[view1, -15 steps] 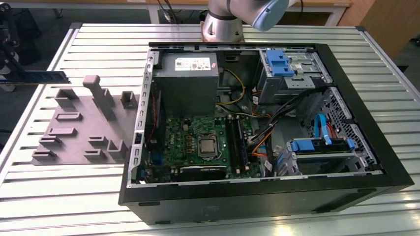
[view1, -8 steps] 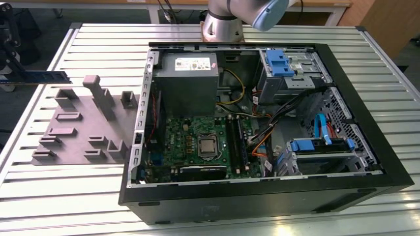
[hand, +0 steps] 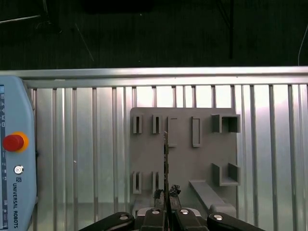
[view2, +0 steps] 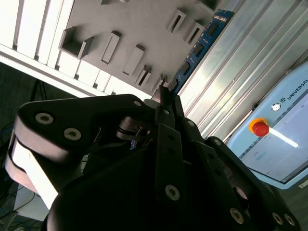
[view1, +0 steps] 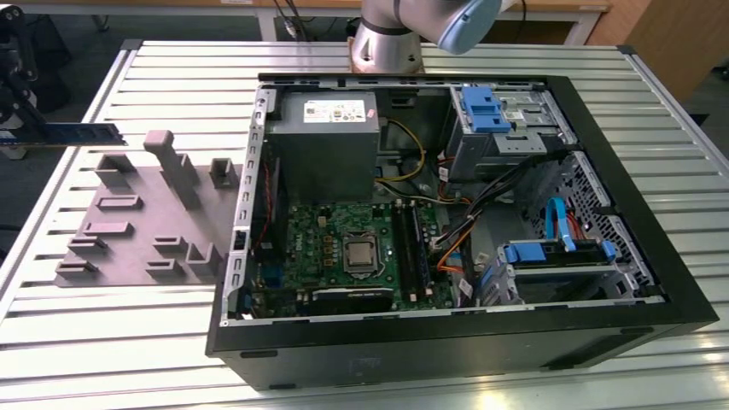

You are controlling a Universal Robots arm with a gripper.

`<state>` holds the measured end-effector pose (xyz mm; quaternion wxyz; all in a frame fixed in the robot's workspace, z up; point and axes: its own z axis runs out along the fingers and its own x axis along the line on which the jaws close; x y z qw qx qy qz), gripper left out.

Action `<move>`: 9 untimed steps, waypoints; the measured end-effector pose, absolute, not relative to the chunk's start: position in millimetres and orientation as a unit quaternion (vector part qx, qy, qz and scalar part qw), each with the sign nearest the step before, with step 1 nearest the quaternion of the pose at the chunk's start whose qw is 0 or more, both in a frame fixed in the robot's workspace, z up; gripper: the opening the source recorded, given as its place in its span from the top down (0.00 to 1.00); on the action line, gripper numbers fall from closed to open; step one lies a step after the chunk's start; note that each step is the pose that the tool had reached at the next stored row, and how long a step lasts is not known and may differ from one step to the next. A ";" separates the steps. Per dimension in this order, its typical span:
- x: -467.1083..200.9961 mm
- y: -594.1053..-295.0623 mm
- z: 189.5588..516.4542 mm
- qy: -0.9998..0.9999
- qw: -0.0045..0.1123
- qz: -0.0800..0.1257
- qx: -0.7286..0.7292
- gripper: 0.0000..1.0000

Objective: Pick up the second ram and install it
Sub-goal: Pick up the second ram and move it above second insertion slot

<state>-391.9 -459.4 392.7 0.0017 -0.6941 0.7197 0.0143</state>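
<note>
Second ram (view1: 82, 134) sits at the exterior view's far left, up in the air and level, pinched near its middle by the gripper (view1: 20, 132). The claw is closed narrow on the board's thin faces. The second wrist view has the fingertips (view2: 166, 94) clamped on it, with the blue-green stick running out ahead. That middle grip looks deliberate to me, since it leaves the long contact edge free for seating. In the first wrist view it reads edge-on, dead centre between the fingers. Moving right, the grey fixture tray (view1: 125, 248) lies below on the slatted table (view1: 114, 342), and the stick seems clear of its pockets. Further right is the open computer case (view1: 456, 333), lying on its side so the motherboard (view1: 330, 231) faces up. The black memory slots (view1: 407, 248) are well apart from the stick.
</note>
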 end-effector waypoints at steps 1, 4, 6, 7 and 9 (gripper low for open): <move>-391.7 -459.4 392.6 0.720 0.002 0.014 -0.694 0.86; -390.8 -459.4 392.6 0.720 0.002 0.014 -0.694 0.86; -390.3 -459.4 392.6 0.720 0.002 0.014 -0.694 0.86; -390.0 -459.4 392.6 0.720 0.002 0.014 -0.694 0.86; -389.5 -459.4 392.7 0.720 0.002 0.014 -0.694 0.86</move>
